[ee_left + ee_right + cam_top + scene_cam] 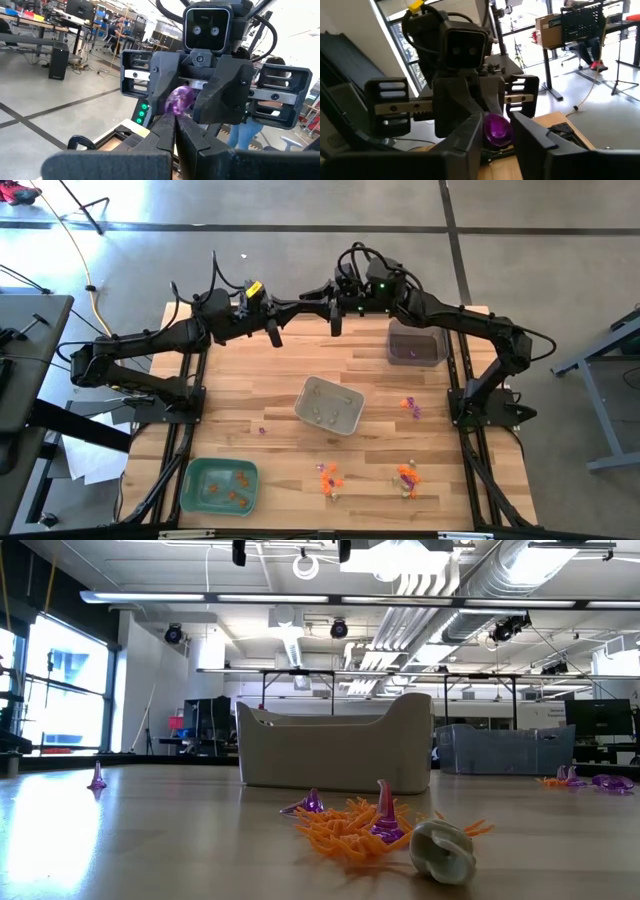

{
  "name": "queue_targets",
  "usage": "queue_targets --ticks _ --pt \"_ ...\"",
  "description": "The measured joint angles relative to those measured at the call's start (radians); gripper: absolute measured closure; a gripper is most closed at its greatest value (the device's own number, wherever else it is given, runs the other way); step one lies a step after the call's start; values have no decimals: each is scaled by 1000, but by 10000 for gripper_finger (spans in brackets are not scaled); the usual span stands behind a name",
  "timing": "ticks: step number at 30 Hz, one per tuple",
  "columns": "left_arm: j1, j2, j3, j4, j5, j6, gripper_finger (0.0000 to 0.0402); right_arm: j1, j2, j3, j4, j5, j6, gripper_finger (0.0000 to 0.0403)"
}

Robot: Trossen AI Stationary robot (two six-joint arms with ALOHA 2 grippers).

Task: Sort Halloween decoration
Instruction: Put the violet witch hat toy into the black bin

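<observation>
Well, the two arms meet high over the far part of the wooden table (250, 380), towards 12 o'clock in the high view, with their grippers nose to nose. Between them is one purple trinket (177, 100), a small, glossy, half-clear plastic bead with a rounded body. The left gripper (175, 120) has its dark fingers pressed almost together, with the tips at the trinket. The right gripper (497, 136) has its flat, matte fingers one on each side of the same bead, and the bead fills the gap between them, so both seem to clamp it.

The other decorations are down on the pale planks or in the trays:
- The beige tray (303, 402), of smooth plastic with rounded corners, stands tilted near the middle and has a few pale bits inside.
- The green tray (190, 485) is at 7 o'clock, with orange bits in it.
- The grey tray (392, 345), half-clear, is at 2 o'clock with a purple bit in it.
- Two orange heaps (330, 478) (407, 476) lie near 6 and 5 o'clock.
- A purple group (409, 407) lies at 3 o'clock, just beside the beige tray.

In the low view one heap shows orange spiky strands (340, 825) – thin, like straw. A purple cone (386, 810) stands upright on them, and a pale round piece (443, 848) touches them.
</observation>
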Motion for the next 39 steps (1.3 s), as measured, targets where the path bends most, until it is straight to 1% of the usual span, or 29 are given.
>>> queue_targets --ticks 4,6,9,22,39 --pt "0 0 0 -1 0 -5 401 -1 0 0 0 -34 -20 338" --pt "0 0 0 -1 1 -6 401 -1 0 0 0 -35 -21 352" --pt "0 0 0 -1 1 -6 401 -1 0 0 0 -37 -21 365" --pt "-6 0 0 -4 0 -4 401 -8 -1 -1 0 -40 -21 364" --pt "-6 0 0 -11 0 5 401 -57 -1 -1 0 -38 -28 364"
